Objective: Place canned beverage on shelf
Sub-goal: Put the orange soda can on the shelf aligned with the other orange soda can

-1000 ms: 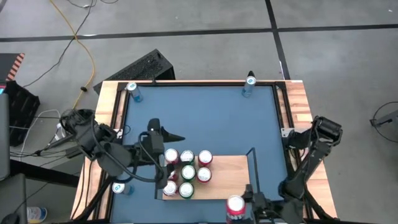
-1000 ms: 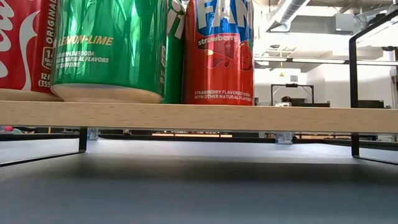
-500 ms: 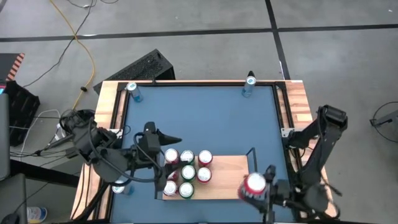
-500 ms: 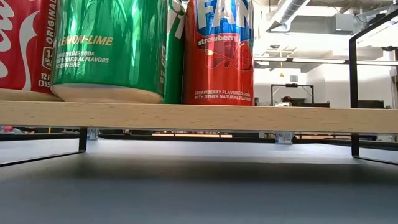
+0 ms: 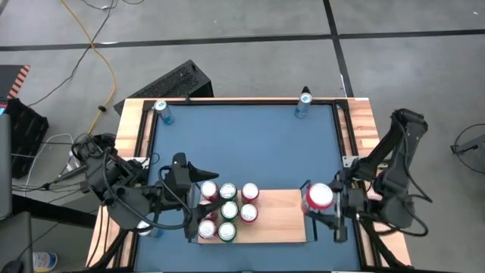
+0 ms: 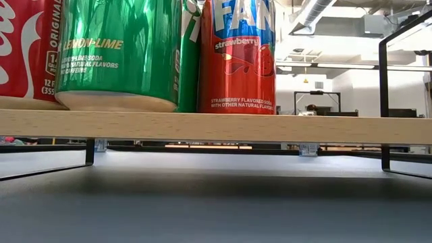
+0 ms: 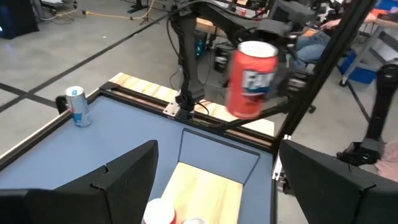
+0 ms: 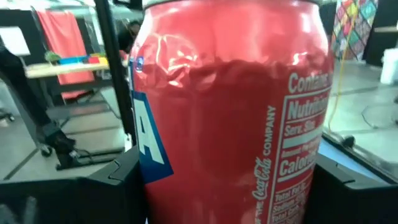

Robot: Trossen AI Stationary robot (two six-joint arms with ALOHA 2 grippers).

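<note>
The right gripper [image 5: 324, 208] clasps a red Fanta can [image 5: 319, 196] upright, held in the air just past the black rail at the shelf [image 5: 280, 216]'s 3 o'clock end — the can fills the right wrist view [image 8: 230, 118] between the two dark fingers. The shelf, a light-wood board, lies toward 6 o'clock on the blue table [image 5: 250, 144]. Eight cans [image 5: 228, 211] — red and green — stand grouped on its 9 o'clock half; the half nearer the held can is bare wood. The left gripper [image 5: 198, 199] hovers at that group's 9 o'clock side, fingers spread and holding nothing.
</note>
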